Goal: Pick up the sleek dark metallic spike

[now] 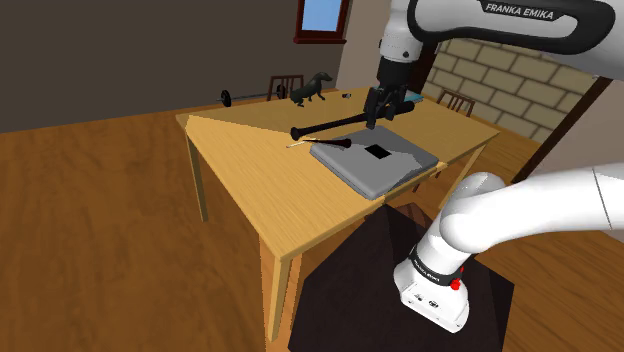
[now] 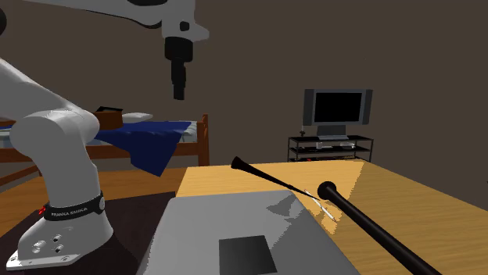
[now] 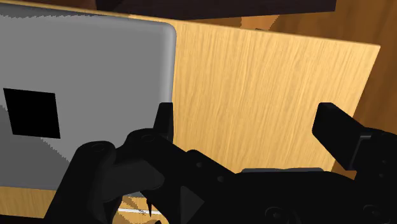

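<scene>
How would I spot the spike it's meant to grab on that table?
Find the wooden table, then the flat grey slab with a black square on it. The spike lies along the slab's edge away from the robot's stand: thin, black, tapering from a flared end to a point, slimmer and shorter than the knob-ended black rod beside it.

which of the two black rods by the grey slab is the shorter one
The tapered spike at the edge of the slab; the other rod is clearly longer and ends in a knob.
</scene>
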### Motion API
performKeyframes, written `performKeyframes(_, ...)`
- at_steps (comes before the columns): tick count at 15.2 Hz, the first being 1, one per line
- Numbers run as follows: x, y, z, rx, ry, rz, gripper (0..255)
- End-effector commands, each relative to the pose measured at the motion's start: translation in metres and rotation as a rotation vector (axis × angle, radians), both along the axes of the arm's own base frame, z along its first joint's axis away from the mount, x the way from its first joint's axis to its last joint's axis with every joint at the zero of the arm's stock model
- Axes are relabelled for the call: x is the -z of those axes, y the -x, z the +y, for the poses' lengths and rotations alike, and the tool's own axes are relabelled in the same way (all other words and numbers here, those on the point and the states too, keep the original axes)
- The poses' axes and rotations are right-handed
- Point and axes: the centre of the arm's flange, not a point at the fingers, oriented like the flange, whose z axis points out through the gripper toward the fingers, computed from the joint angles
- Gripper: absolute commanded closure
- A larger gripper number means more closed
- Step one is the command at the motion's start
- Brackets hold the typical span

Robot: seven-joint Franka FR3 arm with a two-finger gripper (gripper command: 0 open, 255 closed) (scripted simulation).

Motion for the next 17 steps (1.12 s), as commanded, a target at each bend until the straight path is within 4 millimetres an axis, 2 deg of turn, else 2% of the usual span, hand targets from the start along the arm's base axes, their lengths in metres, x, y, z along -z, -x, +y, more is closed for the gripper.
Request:
performKeyframes(1,0.0,0.0,0.0,0.0,0.0,0.0,0)
performKeyframes(9,0.05,-0.106,-0.042,0.031,-0.023,0.128,0)
performKeyframes(17,0.115,-0.203,-0.086,0.062,-0.046,0.256,0)
